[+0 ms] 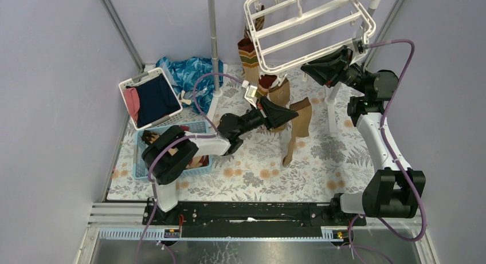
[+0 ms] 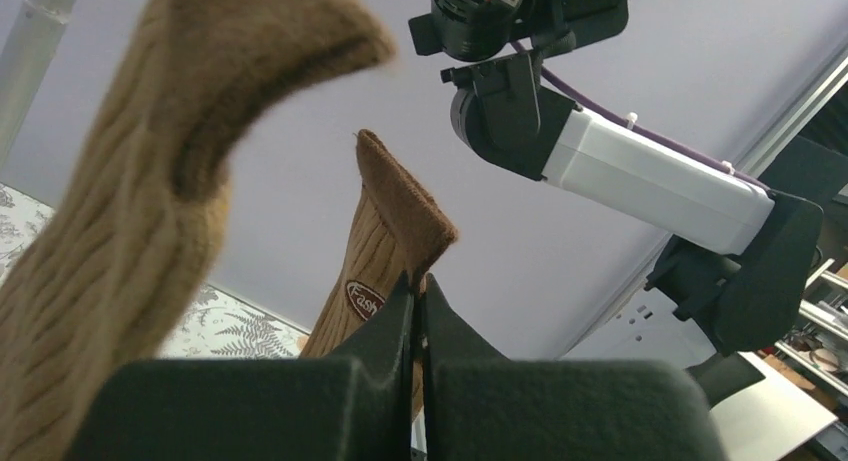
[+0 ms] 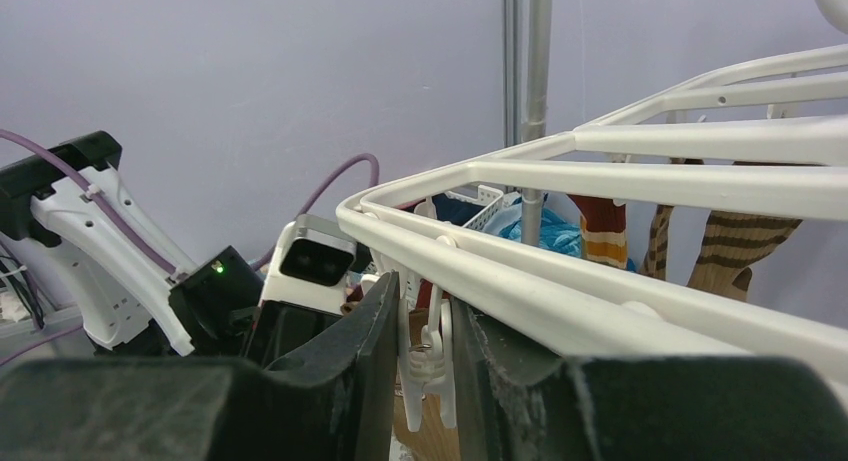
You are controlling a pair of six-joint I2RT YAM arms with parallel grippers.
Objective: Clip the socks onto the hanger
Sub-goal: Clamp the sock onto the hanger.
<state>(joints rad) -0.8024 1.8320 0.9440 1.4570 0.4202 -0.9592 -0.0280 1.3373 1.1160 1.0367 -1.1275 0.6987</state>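
Your left pincer [image 2: 416, 291] is clamped on the cuff of a brown ribbed knit sock [image 2: 385, 231], while your right pincer [image 3: 422, 299] squeezes a small white plastic clip [image 3: 432, 361] dangling from the white plastic rectangular hanger frame [image 3: 640, 176] just above.

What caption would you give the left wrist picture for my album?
Left hand pinches the edge of a brown ribbed sock, the right arm overhead.

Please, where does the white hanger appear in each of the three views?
Top external: the hanger is at the upper middle, a tilted white frame.
Left wrist: not in it.
Right wrist: its bars cross the right half; one clip sits inside the right pincer.
Shared landmark: the upright rack pole.
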